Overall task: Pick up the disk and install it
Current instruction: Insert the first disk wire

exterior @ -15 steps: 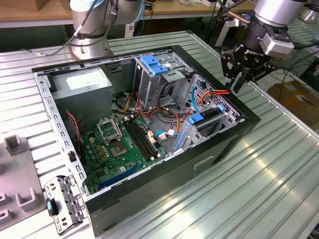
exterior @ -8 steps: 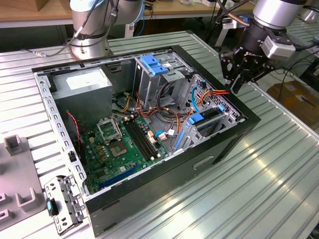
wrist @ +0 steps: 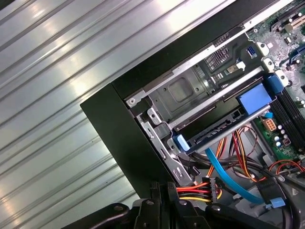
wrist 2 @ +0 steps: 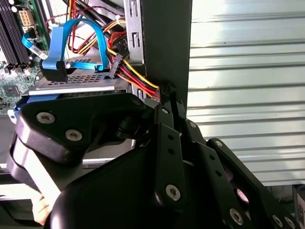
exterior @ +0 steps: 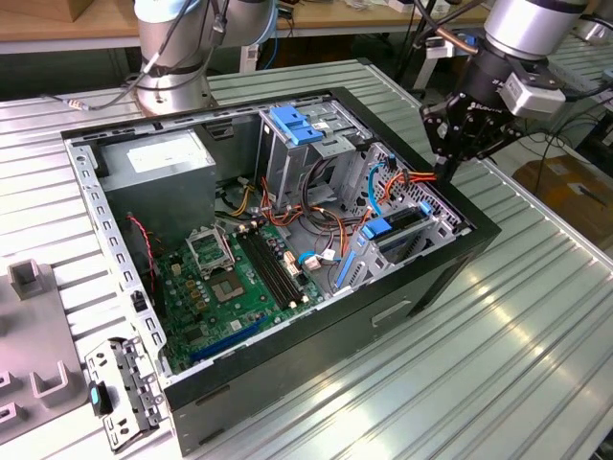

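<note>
The disk (exterior: 402, 228) lies flat in the drive bay at the near right corner of the open computer case (exterior: 450, 273), its blue side rails showing. In both wrist views the disk (wrist: 217, 130) (wrist 2: 78, 81) sits in the bay with a blue cable and coloured power wires running to its end. My gripper (exterior: 446, 172) hangs over the case's right wall, just beyond the disk's cabled end. Its black fingers (wrist 2: 167, 102) are closed on the coloured power wires, tips at the wall's top edge.
Inside the case are a green motherboard (exterior: 235, 278), a grey power-supply box (exterior: 158, 163) and a tall metal cage with a blue top (exterior: 292, 129). The case rests on a ribbed aluminium table (exterior: 517, 326). A loose metal bracket (exterior: 120, 388) lies at the exterior view's left.
</note>
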You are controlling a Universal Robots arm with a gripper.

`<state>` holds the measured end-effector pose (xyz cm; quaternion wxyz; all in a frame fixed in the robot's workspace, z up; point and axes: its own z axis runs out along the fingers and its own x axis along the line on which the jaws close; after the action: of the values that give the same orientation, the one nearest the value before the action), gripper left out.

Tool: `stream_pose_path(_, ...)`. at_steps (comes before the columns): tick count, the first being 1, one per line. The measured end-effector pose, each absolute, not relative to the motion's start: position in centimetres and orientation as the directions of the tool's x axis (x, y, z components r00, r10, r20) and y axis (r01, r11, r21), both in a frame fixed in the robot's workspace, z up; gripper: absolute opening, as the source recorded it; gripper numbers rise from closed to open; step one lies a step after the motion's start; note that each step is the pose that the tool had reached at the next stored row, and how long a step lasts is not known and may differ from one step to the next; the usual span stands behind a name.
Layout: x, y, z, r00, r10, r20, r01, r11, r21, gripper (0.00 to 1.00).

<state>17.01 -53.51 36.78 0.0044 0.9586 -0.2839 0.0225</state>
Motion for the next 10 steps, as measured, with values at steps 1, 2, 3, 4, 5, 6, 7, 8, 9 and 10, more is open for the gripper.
stream_pose_path(1, 17.01, -53.51, 36.84, 0.838, -0.544, 0.046, -0.544, -0.839, -0.004, 0.16)
stream_pose_path(2, 17.01, -53.5, 36.93, 0.838, -0.544, 0.046, -0.544, -0.839, -0.004, 0.16)
stream_pose_path(3, 17.01, -53.51, 37.0, 0.838, -0.544, 0.046, -0.544, -0.839, -0.004, 0.16)
stream_pose_path(4, 17.01, -53.51, 37.06, 0.838, -0.544, 0.046, -0.544, -0.839, -0.004, 0.16)
stream_pose_path(5, 17.01, -53.5, 37.13, 0.838, -0.544, 0.046, -0.544, -0.839, -0.004, 0.16)
stream_pose_path(6, 17.01, -53.5, 37.2, 0.838, -0.544, 0.046, -0.544, -0.839, -0.004, 0.16)
stream_pose_path(7, 17.01, -53.5, 37.28, 0.838, -0.544, 0.046, -0.544, -0.839, -0.004, 0.16)
stream_pose_path(8, 17.01, -53.5, 37.38, 0.838, -0.544, 0.046, -0.544, -0.839, -0.004, 0.16)
stream_pose_path(9, 17.01, -53.5, 37.43, 0.838, -0.544, 0.046, -0.544, -0.839, -0.004, 0.16)
stream_pose_path(10, 17.01, -53.5, 37.44, 0.838, -0.544, 0.046, -0.544, -0.839, -0.004, 0.16)
